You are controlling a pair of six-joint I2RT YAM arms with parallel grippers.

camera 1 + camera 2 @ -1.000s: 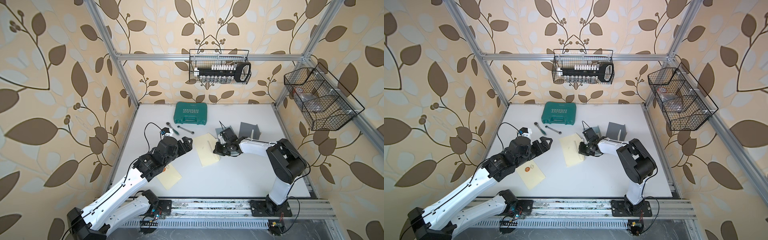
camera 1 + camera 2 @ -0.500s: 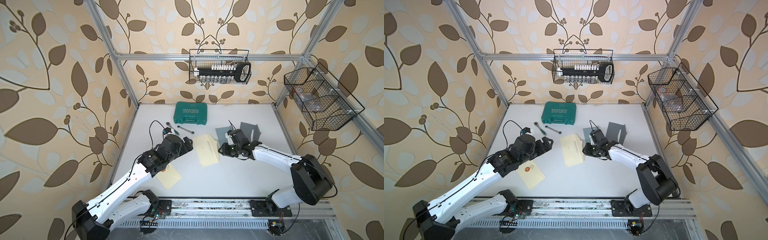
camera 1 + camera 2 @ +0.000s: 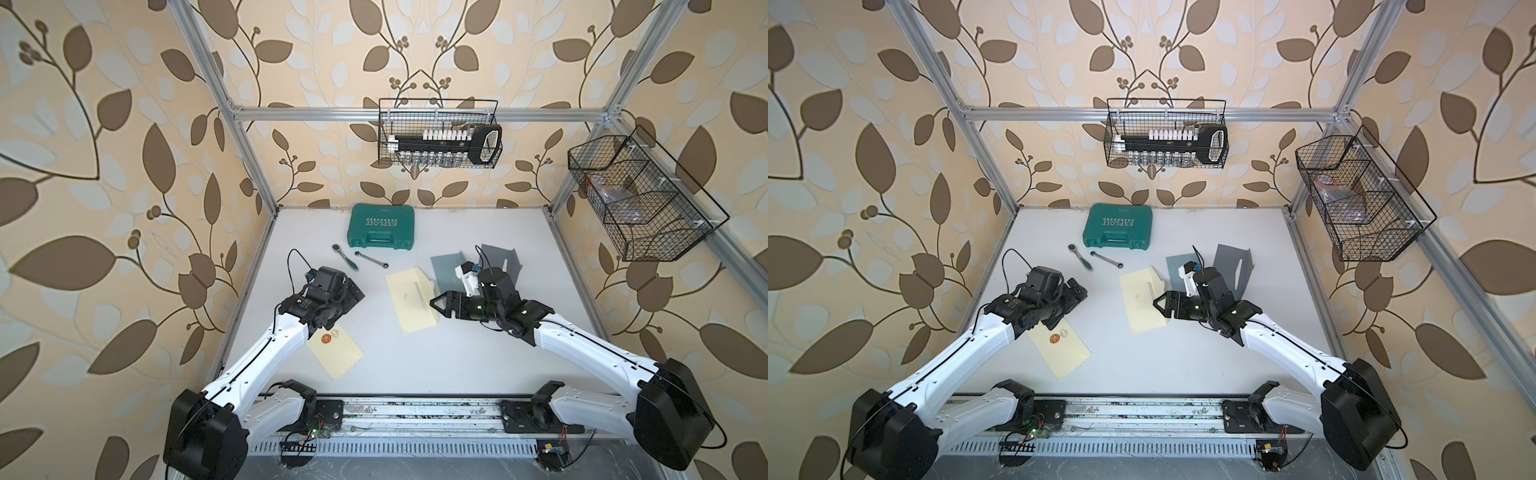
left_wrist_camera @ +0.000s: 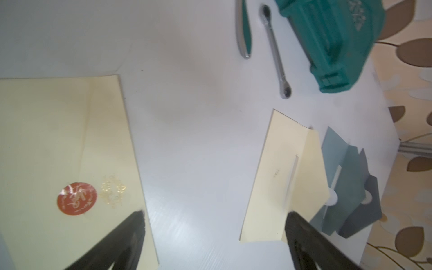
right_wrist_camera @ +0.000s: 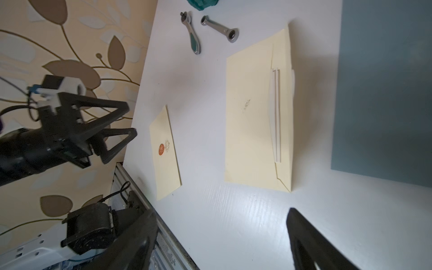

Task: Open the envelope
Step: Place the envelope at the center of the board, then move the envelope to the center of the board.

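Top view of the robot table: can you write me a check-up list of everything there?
Surface: white table, no spills seen.
Job's things: cream envelope mid-table, flap open; sealed envelope with red seal, closed.
Clutter: green tool case, ratchet, wrench, blue-grey envelope, dark grey envelope.
Grippers: left gripper and right gripper open, empty.
Cables: left wrist cable and right wrist cable loop free.
Surroundings: back basket, side basket, leaf wallpaper.

Robotics laboratory cell: silver aluminium extrusion frame (image 3: 311,113), beige leaf-patterned wall panels (image 3: 104,166), white tabletop (image 3: 457,365), two white robot arms (image 3: 266,349) mounted on a metal base rail (image 3: 415,409).
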